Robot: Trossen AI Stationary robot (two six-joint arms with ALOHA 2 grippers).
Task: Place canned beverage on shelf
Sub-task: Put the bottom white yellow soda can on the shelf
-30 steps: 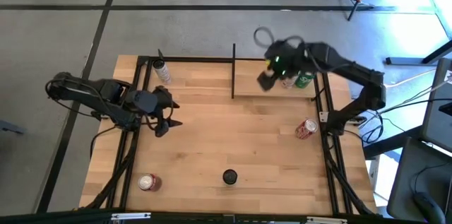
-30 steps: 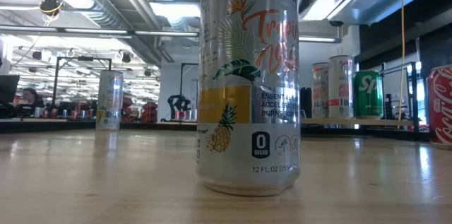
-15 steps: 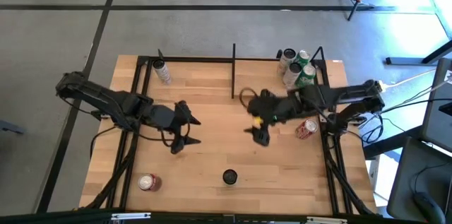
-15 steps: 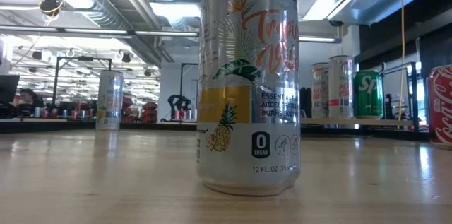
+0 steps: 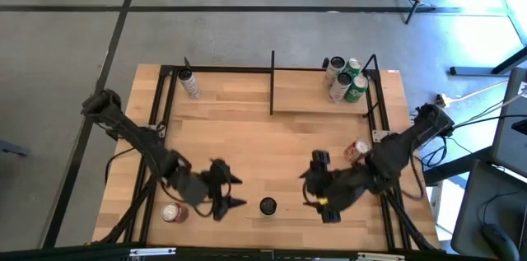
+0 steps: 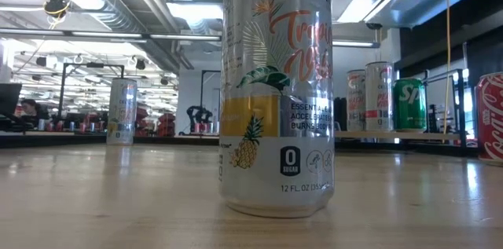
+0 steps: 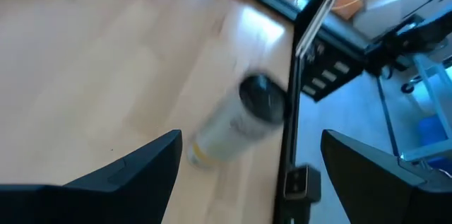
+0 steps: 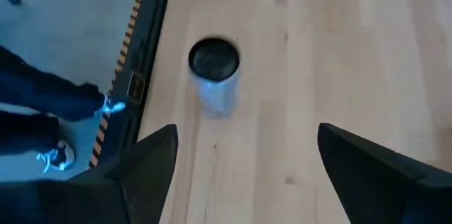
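Can [image 5: 268, 206], tall and upright, stands near the table's front edge, squarely between both grippers, so either could take it. Right gripper [image 5: 322, 204] hovers above and to the right of it with fingers apart, not yet lined up to close; left gripper [image 5: 224, 199] flanks it, fingers also apart. Farther back, the shelf [image 5: 305, 100] already carries several cans [image 5: 343, 80] at its far corner.

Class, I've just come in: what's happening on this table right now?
Both arms are reaching toward the tall can standing near the table's front edge. The left gripper and the right gripper flank it, both open and holding nothing. Four cans already stand on the shelf at the back right.
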